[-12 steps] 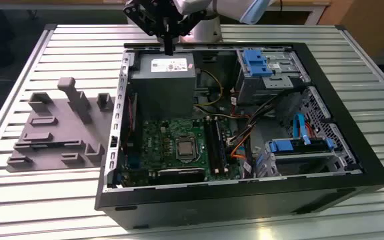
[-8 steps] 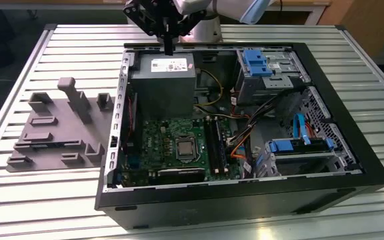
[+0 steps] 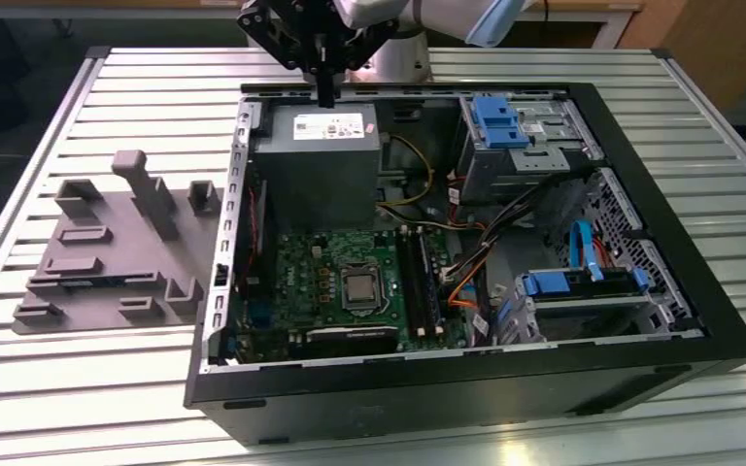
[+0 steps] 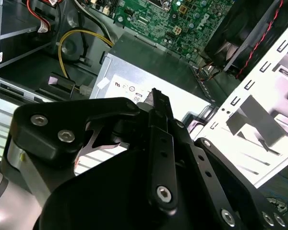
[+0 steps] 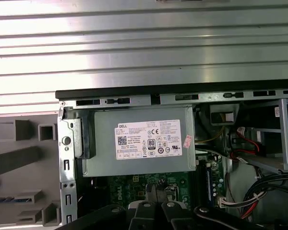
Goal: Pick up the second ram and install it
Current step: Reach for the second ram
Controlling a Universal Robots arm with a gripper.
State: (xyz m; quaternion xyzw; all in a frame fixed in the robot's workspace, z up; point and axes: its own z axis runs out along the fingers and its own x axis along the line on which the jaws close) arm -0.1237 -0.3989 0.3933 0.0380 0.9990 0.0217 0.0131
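My gripper [image 3: 327,100] hangs over the back edge of the open computer case [image 3: 477,383], just above the grey power supply [image 3: 315,160]. Its black fingers [image 4: 158,124] stand together, shut, and I see nothing held between them. The second ram stands in the long slot of the grey fixture beside the case. The long black memory slots [image 3: 419,286] lie on the green motherboard [image 3: 327,277], well in front of the gripper. In the first wrist view the power supply [image 5: 139,141] sits right below the gripper's links.
A grey fixture [image 3: 101,243] with upright blocks stands on the slatted metal table [image 3: 88,388] at the exterior view's left of the case. Inside the case are blue drive bays [image 3: 496,121], orange and black cables [image 3: 477,257] and a metal bracket [image 4: 259,124].
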